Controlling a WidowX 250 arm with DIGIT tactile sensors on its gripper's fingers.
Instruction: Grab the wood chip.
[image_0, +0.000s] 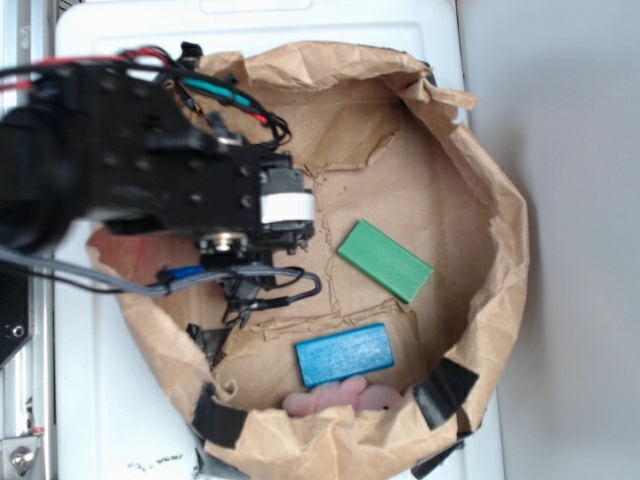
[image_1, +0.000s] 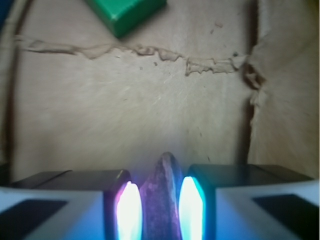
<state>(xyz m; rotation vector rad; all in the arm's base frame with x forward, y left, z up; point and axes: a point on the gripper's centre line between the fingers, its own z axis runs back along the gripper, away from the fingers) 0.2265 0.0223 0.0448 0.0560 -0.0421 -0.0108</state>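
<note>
In the wrist view the wood chip (image_1: 161, 200), a dark brown rough sliver with a pointed tip, stands on edge between my two glowing pads. My gripper (image_1: 160, 205) is shut on it, both pads pressed against its sides. In the exterior view the black arm and gripper (image_0: 262, 235) hang over the left part of the paper-lined bowl and hide the chip. The green block (image_0: 385, 260) lies to the right of the gripper; its corner shows at the top of the wrist view (image_1: 125, 12). The blue block (image_0: 345, 355) lies below it.
The brown paper liner (image_0: 440, 200) has torn seams and raised crumpled walls all round. A pink soft object (image_0: 340, 398) sits at the front rim beside the blue block. Black tape patches (image_0: 445, 390) hold the paper. Cables (image_0: 270, 290) hang under the gripper.
</note>
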